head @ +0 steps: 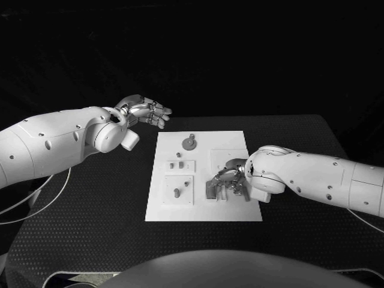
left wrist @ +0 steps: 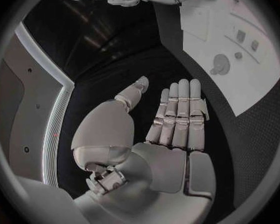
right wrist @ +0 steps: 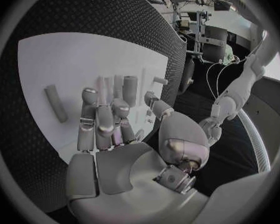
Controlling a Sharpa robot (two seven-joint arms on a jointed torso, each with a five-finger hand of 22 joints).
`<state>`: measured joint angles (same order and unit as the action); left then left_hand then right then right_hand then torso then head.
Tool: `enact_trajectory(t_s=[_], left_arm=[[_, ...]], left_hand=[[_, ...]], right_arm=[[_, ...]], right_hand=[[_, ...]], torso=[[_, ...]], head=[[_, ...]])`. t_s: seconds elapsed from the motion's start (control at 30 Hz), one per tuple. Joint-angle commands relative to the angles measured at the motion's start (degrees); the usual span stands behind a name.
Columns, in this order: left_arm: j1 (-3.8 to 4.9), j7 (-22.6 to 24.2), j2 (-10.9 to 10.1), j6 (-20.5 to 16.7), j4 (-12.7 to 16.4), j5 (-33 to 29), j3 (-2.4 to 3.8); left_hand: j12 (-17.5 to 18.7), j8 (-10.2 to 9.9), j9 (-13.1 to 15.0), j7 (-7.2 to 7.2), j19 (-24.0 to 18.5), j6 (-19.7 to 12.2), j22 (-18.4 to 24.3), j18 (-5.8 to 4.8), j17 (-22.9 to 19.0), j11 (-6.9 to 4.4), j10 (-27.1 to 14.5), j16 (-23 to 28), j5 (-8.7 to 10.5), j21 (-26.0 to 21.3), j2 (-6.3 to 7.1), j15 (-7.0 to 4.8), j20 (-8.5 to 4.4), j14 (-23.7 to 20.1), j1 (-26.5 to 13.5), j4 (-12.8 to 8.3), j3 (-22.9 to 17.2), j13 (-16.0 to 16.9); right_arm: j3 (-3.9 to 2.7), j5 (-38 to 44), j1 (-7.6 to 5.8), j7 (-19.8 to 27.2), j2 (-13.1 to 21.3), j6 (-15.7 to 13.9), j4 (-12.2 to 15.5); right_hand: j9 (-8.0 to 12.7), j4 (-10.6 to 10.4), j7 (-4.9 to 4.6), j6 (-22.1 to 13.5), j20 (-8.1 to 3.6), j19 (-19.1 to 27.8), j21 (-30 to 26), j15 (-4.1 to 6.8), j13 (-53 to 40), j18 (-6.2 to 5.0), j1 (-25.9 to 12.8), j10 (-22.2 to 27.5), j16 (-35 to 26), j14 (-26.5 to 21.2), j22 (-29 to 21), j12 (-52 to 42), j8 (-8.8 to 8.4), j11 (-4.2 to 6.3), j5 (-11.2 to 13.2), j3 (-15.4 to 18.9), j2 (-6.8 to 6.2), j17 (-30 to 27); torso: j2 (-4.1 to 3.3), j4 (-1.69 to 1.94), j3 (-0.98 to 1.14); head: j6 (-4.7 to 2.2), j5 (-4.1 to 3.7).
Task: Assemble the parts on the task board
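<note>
Parts point(head: 188, 142) lie on the white board point(head: 204, 213); the right hand point(head: 229, 182) rests over them, grip unclear; the left hand point(head: 144, 110) hangs open beside it.

From my head camera the scene is dim and nearly colourless: the upper half of the frame falls to solid black, and the desk point(head: 88, 204) shows only as a faint dotted texture. The white task board point(head: 205, 213) is the brightest area, close to washed out, with soft shadow under the right robot hand point(head: 228, 183). Both wrist pictures are fisheye circles with dark vignetted rims where straight edges bow. The left robot hand point(left wrist: 177, 119) looks evenly lit, slightly soft.
</note>
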<state>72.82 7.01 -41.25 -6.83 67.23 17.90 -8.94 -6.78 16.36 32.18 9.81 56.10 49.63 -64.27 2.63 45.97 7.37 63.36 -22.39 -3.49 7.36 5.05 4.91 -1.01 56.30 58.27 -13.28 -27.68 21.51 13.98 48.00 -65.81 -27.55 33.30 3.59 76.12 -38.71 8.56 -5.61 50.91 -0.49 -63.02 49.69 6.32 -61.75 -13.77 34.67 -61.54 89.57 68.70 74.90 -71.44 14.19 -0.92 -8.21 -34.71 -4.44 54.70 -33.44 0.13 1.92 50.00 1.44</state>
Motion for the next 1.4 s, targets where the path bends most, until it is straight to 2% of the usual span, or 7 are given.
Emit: enact_trajectory(t_s=[0.03,0.33,0.5,0.63,0.87,1.03,1.4], left_arm=[[0.05,0.50,0.15,0.67,-0.03,-0.21,0.03],[0.05,0.59,-0.03,0.48,-0.04,-0.21,0.02],[0.05,0.54,-0.17,0.51,0.02,-0.21,-0.01],[0.05,0.46,-0.36,0.54,0.15,-0.21,-0.06],[0.05,0.39,-0.63,0.56,0.31,-0.21,-0.10],[0.04,0.46,-0.50,0.68,0.34,-0.21,-0.10],[0.03,0.44,-0.57,0.95,0.37,-0.21,-0.15]], left_hand=[[-0.33,0.09,-0.02,0.04,0.17,0.32,-0.10,0.96,0.07,0.02,-0.41,0.22,0.07,-0.25,-0.25,0.09,0.27,0.39,-0.35,0.37,0.00,0.10],[-0.34,0.09,-0.02,0.04,0.17,0.32,-0.12,0.96,0.10,0.02,-0.41,0.24,0.07,-0.27,-0.22,0.09,0.28,0.40,-0.36,0.37,0.02,0.11],[-0.35,0.10,-0.02,0.04,0.18,0.33,-0.13,0.96,0.12,0.02,-0.40,0.25,0.07,-0.28,-0.21,0.09,0.28,0.41,-0.37,0.38,0.03,0.12],[-0.35,0.10,-0.02,0.04,0.18,0.33,-0.13,0.96,0.14,0.02,-0.39,0.26,0.07,-0.28,-0.21,0.09,0.28,0.42,-0.37,0.38,0.03,0.12],[-0.39,0.13,-0.01,0.02,0.19,0.39,-0.15,0.96,0.17,-0.01,-0.34,0.29,0.07,-0.30,-0.22,0.08,0.28,0.44,-0.36,0.39,0.03,0.15],[-0.44,0.17,0.00,-0.01,0.19,0.46,-0.17,0.96,0.21,-0.04,-0.26,0.32,0.07,-0.32,-0.23,0.09,0.28,0.44,-0.36,0.40,0.03,0.18],[-0.46,0.18,0.00,-0.03,0.19,0.50,-0.19,0.96,0.25,-0.06,-0.24,0.37,0.07,-0.35,-0.25,0.09,0.29,0.43,-0.37,0.41,0.04,0.20]], right_arm=[[0.14,2.37,-0.44,1.55,0.96,-2.61,0.87],[0.09,4.00,-3.93,2.47,6.23,-3.90,5.05],[0.11,4.79,-4.30,1.37,9.22,-2.12,6.54],[0.18,5.72,-4.26,-0.22,10.93,0.10,6.56],[0.23,8.93,-2.26,-2.24,12.94,-0.68,6.80],[0.23,11.67,-0.67,-2.44,12.55,-1.28,6.37],[0.22,15.10,0.96,-2.59,11.20,-1.40,4.07]], right_hand=[[-0.50,0.80,-0.21,6.83,-0.44,-0.20,0.00,0.06,0.11,-1.23,0.81,4.54,0.16,0.04,1.18,-0.31,0.39,1.35,-0.14,0.04,0.01,0.20],[-0.76,3.26,-0.38,6.39,-0.51,-0.68,0.15,-0.09,0.39,-1.23,3.34,4.20,0.12,0.61,1.10,-0.60,0.29,1.21,-0.17,0.09,0.53,0.36],[-1.21,5.92,-0.20,7.05,-0.56,-1.08,0.19,-0.02,0.76,-1.23,6.68,3.75,0.08,1.33,1.08,-0.73,0.77,1.33,-0.17,-0.02,1.75,0.73],[-2.13,6.90,0.36,8.56,-0.36,-1.02,0.06,0.35,0.96,-1.23,7.65,3.46,-0.05,1.35,1.07,-0.83,1.87,1.82,-0.17,0.61,1.95,0.46],[-2.49,6.68,0.48,8.71,-0.23,-0.95,-0.03,0.48,1.06,-1.23,7.25,3.43,-0.10,1.35,1.07,-0.81,2.08,1.95,-0.16,1.10,1.68,0.46],[-2.85,4.74,0.53,8.54,-0.16,-0.89,-0.22,0.57,1.22,-1.23,5.36,3.46,-0.13,1.31,1.05,-0.74,2.04,2.01,-0.21,1.58,1.44,0.43],[-3.22,3.46,0.64,8.73,-0.31,-0.95,-0.26,0.65,1.28,-1.23,4.64,3.41,-0.09,1.49,1.09,-0.81,2.15,2.11,-0.24,1.35,0.71,0.69]], torso=[[0.02,-0.03,0.01],[0.05,-0.12,0.01],[0.05,-0.12,0.00],[0.00,-0.07,0.03],[0.01,-0.21,0.04],[-0.02,-0.02,0.04],[-0.07,0.15,-0.01]], head=[[0.00,-0.11],[-0.30,-0.65],[-0.72,-0.92],[-0.95,-1.19],[-1.02,-1.44],[-1.12,-1.73],[-0.63,-1.72]])
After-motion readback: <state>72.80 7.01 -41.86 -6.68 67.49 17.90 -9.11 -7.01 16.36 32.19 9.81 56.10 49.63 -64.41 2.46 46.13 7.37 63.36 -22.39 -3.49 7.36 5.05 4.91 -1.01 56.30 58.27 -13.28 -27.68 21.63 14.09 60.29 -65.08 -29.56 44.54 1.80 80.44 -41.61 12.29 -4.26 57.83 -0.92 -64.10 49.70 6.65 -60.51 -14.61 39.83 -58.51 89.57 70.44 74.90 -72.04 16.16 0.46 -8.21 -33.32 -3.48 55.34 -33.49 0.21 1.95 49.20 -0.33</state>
